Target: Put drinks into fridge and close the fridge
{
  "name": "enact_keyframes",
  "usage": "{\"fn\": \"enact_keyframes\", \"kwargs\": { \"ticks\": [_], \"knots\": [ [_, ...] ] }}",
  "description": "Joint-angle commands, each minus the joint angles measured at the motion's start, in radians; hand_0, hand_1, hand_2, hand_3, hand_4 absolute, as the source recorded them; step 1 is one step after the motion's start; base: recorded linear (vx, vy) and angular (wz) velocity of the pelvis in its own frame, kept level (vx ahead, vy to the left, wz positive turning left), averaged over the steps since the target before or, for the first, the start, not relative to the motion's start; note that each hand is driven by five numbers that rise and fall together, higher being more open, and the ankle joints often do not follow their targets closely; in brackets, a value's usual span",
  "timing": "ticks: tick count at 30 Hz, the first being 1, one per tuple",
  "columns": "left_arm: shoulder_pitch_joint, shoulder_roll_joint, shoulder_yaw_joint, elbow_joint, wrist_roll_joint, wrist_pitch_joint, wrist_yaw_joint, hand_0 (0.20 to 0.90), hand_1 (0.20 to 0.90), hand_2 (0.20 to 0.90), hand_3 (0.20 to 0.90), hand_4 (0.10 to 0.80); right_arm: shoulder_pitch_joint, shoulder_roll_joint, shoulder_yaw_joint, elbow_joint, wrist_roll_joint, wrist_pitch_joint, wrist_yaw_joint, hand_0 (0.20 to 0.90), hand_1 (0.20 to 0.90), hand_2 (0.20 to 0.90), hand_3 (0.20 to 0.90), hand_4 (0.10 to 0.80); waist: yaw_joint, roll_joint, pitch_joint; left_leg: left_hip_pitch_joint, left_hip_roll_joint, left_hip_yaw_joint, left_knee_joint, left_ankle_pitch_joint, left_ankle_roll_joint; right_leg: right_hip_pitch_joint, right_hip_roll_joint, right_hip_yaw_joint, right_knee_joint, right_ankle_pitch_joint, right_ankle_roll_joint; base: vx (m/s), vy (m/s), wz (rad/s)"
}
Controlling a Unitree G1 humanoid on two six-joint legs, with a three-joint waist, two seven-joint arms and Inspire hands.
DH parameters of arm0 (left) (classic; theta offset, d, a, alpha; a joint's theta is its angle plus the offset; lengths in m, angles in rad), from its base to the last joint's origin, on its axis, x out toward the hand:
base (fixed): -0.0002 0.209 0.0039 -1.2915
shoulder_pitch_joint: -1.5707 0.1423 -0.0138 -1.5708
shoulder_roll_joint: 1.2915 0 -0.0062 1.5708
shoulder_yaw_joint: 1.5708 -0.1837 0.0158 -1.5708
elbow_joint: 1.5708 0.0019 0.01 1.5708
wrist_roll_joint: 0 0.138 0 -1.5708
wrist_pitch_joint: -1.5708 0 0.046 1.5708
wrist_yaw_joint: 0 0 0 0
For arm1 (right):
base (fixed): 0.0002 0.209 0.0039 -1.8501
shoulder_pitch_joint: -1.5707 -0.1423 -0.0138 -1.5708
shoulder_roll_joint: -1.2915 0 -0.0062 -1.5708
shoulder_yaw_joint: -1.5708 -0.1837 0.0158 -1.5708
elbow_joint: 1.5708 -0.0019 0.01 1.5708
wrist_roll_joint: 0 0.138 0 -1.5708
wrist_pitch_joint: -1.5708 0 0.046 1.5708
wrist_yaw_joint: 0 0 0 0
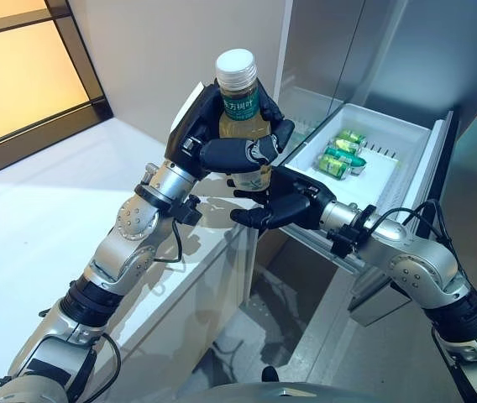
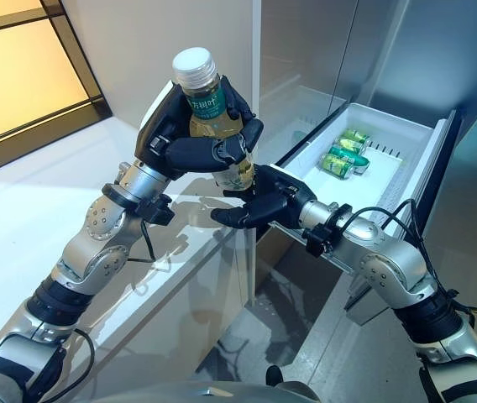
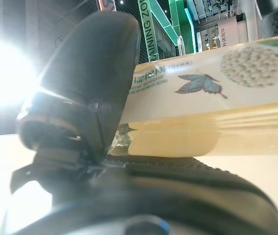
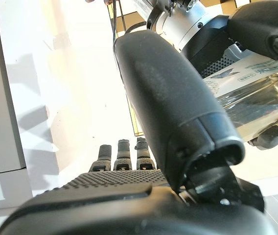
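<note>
A bottle (image 1: 240, 101) of yellowish drink with a white cap and a green label stands upright in my left hand (image 1: 222, 153), whose fingers and thumb are curled round its body. It is held in the air over the edge of the white counter, just left of the open fridge drawer (image 1: 394, 128). My right hand (image 1: 282, 210) is open, palm turned sideways, right under the bottle's base. The left wrist view shows the bottle (image 3: 217, 112) against the thumb (image 3: 90, 83). The right wrist view shows my right hand (image 4: 144, 191) with straight fingers and the bottle (image 4: 256, 93) past it.
Green cans (image 1: 339, 155) lie in the pulled-out white drawer of the grey fridge (image 1: 364, 42). A white counter (image 1: 45, 210) runs along the left, its front panel dropping to the floor beside the drawer. A window (image 1: 12, 75) is at the far left.
</note>
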Motion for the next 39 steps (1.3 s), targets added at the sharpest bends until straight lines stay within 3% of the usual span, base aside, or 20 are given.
{"fn": "enact_keyframes", "kwargs": {
  "ticks": [1, 8, 39],
  "knots": [
    [-0.152, -0.022, 0.077, -0.085, -0.026, -0.147, 0.002, 0.3, 0.3, 0.3, 0.2, 0.1, -0.137, 0.067, -0.076, -0.026, 0.035, -0.154, -0.005, 0.9, 0.9, 0.9, 0.9, 0.8, 0.009, -0.026, -0.112, -0.041, 0.003, -0.058, 0.001, -0.004, -0.025, 0.051, -0.035, -0.062, 0.004, -0.022, 0.062, 0.012, 0.002, 0.11],
    [-0.141, -0.012, 0.099, -0.101, -0.039, -0.138, 0.006, 0.3, 0.3, 0.3, 0.2, 0.1, -0.134, 0.062, -0.082, -0.027, 0.046, -0.154, 0.0, 0.9, 0.9, 0.9, 0.9, 0.8, 0.015, -0.027, -0.111, -0.041, 0.003, -0.065, 0.001, -0.003, -0.025, 0.054, -0.037, -0.072, 0.006, -0.024, 0.061, 0.006, 0.002, 0.05],
    [-0.095, -0.059, 0.064, -0.096, -0.039, -0.059, -0.051, 0.3, 0.3, 0.3, 0.2, 0.1, -0.129, 0.086, -0.082, -0.069, 0.003, -0.217, -0.02, 0.9, 0.9, 0.9, 0.9, 0.8, 0.018, -0.023, -0.1, -0.039, 0.001, -0.076, 0.001, -0.002, -0.021, 0.059, -0.036, -0.07, 0.009, -0.028, 0.06, 0.0, 0.0, 0.0]
  ]
}}
